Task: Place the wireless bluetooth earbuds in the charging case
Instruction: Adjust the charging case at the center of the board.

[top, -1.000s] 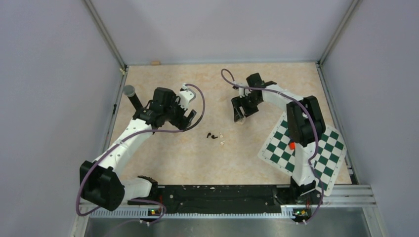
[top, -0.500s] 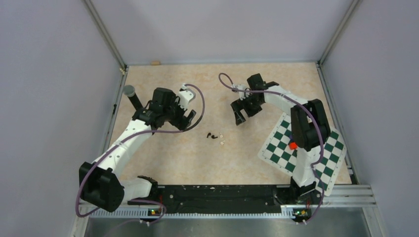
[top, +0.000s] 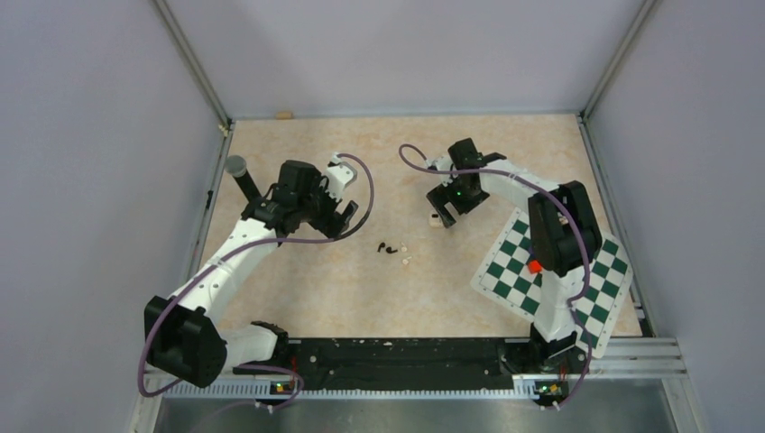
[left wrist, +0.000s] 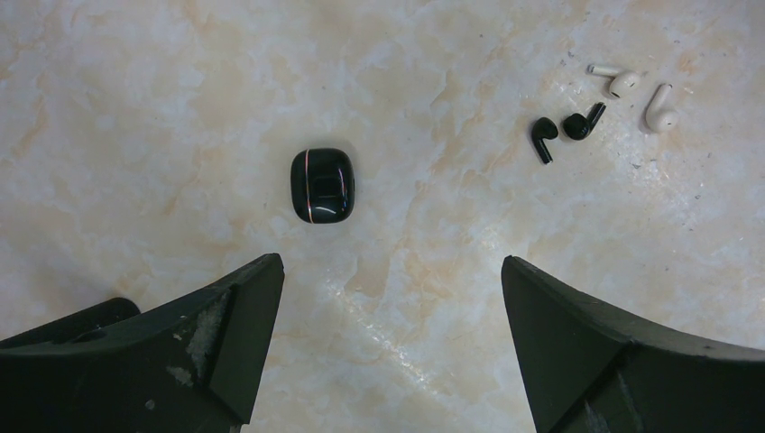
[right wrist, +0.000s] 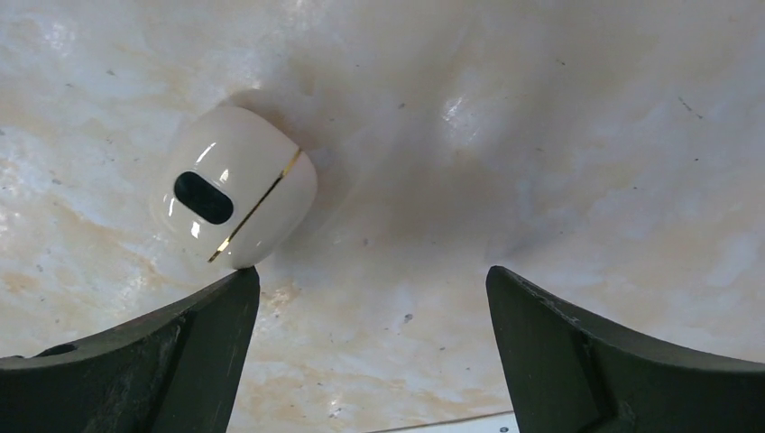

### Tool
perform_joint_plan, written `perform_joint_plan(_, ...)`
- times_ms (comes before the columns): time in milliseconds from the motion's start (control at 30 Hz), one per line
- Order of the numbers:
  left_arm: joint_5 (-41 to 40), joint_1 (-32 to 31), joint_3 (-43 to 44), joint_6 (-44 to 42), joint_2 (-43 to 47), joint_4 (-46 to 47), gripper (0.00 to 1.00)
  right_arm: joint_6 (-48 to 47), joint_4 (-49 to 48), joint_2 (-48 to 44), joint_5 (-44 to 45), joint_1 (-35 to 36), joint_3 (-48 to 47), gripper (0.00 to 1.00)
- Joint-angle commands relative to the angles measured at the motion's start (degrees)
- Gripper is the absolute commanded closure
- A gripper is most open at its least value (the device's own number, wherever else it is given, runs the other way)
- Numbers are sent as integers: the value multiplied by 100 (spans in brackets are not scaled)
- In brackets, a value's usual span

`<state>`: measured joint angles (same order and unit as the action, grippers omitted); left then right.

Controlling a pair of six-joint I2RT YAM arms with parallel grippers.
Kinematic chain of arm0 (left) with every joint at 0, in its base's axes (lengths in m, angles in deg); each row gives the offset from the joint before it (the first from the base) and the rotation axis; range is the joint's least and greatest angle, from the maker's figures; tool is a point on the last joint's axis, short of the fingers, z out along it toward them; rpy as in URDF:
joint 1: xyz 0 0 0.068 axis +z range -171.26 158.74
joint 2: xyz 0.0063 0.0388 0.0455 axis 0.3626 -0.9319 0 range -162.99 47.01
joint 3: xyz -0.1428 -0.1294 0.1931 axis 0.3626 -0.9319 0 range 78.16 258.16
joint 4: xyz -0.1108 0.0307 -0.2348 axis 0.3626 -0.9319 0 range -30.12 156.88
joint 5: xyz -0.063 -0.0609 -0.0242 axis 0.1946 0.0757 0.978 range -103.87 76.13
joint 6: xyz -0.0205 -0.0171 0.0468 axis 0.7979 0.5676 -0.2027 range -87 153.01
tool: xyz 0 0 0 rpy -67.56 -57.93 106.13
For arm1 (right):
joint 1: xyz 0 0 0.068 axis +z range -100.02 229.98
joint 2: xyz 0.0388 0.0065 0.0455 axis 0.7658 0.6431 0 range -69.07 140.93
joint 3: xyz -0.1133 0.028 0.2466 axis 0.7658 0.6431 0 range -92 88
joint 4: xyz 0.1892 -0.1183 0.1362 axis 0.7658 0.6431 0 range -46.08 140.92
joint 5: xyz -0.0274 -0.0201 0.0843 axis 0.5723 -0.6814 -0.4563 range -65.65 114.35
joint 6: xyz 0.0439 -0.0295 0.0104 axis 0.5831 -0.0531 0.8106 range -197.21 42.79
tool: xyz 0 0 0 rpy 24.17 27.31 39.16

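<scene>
The black charging case (left wrist: 322,185) lies shut on the marble tabletop, ahead of my left gripper (left wrist: 390,271) and slightly left of its gap. The left gripper is open and empty. Two black earbuds (left wrist: 542,138) (left wrist: 580,124) lie side by side to the right of the case. They show as small dark specks in the top view (top: 386,246). My right gripper (right wrist: 372,280) is open and empty, low over the table. I cannot make out the black case in the top view, where the left gripper (top: 336,216) covers that spot.
A white earbud case (right wrist: 235,185) with a gold seam lies at my right gripper's left fingertip (right wrist: 236,293). Two white earbuds (left wrist: 618,81) (left wrist: 659,110) lie just beyond the black ones. A green checkered mat (top: 550,271) is at right, and a grey-capped black post (top: 236,167) at left.
My right gripper has shifted slightly and tilted, and the white case now shows at its tip in the top view. The left arm has not moved.
</scene>
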<state>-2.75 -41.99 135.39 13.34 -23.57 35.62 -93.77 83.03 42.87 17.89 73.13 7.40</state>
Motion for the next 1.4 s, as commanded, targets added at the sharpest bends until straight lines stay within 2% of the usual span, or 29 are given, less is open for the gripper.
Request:
perform_joint_plan(0,71,7,-28,29,180,187,4,-14,-301,2,408,79,69,4)
perform_joint_plan(100,58,4,-28,24,183,186,4,-87,-186,-79,-43,113,70,3)
perform_joint_plan(233,65,-1,-28,29,166,197,4,-160,-188,-158,183,216,64,2)
perform_joint_plan(467,57,0,-28,26,181,198,4,-301,95,-273,-433,219,-1,2)
perform_joint_plan(833,73,2,-28,31,161,199,4,-228,-247,-43,-816,236,83,2)
perform_joint_plan(1067,90,0,-26,32,145,194,4,-193,-684,38,369,267,219,4)
perform_joint_plan(1267,126,0,-20,33,147,201,4,-239,-743,-16,562,256,230,4)
perform_joint_plan(1367,144,0,-20,33,133,199,4,-232,-581,-42,231,222,134,4)
